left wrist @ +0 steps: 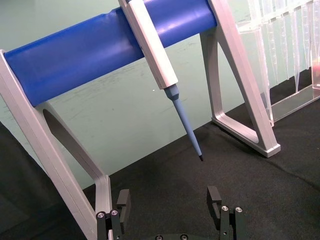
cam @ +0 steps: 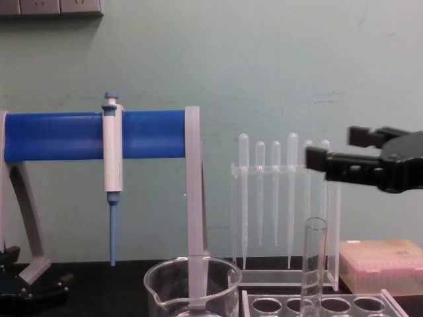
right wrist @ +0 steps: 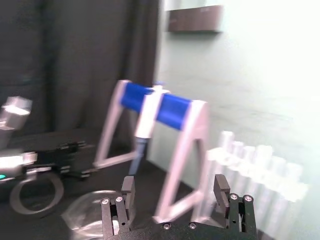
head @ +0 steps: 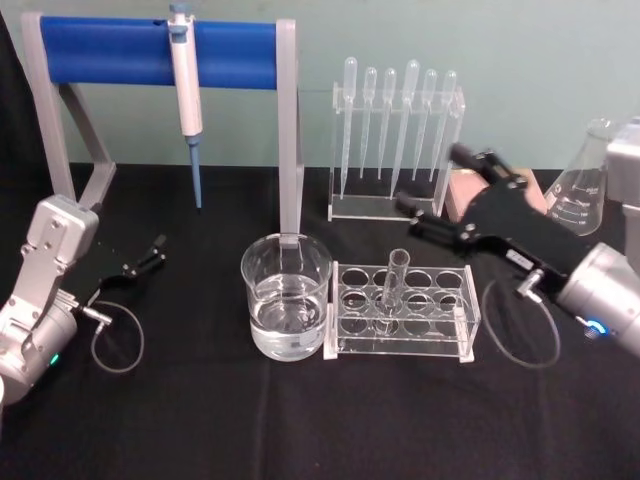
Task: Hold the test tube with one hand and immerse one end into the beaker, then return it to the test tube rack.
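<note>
The test tube [head: 393, 288] stood upright in its clear rack [head: 403, 310] just beside the water-filled beaker [head: 286, 293], so gripping, dipping and returning all remained to do. The right pincer [head: 430, 190] hovered above and behind the rack, jaws apart and empty. The left pincer [head: 152, 252] sat parked with jaws apart, well off to the left just above the tabletop [head: 300, 430].

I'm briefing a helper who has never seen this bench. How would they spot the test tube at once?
Start at the big blue bar stand at the back. In front of its right post sits the water-filled beaker, and right beside that a clear rack. The test tube is the single upright glass tube in it, thicker than the bulb-topped pipettes behind.
</note>
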Action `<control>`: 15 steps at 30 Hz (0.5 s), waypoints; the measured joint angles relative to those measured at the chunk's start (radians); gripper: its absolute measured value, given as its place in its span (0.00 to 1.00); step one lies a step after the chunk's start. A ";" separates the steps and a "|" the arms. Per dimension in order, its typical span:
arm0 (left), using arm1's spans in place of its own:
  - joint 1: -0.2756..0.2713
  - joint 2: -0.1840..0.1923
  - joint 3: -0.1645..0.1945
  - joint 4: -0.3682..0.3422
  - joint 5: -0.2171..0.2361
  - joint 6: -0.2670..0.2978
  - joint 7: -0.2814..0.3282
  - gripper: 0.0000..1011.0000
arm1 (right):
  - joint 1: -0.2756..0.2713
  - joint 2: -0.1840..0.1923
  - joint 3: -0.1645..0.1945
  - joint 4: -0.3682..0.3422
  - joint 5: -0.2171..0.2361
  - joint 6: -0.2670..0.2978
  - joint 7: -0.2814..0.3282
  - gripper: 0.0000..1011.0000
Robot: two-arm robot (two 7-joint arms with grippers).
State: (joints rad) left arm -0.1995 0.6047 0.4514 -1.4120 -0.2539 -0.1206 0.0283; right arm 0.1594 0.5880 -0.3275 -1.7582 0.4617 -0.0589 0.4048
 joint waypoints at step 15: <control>0.000 0.000 0.000 0.000 0.000 0.000 0.000 0.99 | -0.183 -0.122 0.138 0.015 -0.148 -0.018 -0.367 0.99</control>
State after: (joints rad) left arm -0.1995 0.6047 0.4514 -1.4120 -0.2539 -0.1206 0.0283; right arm -0.0236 0.4659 -0.1894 -1.7436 0.3141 -0.0774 0.0375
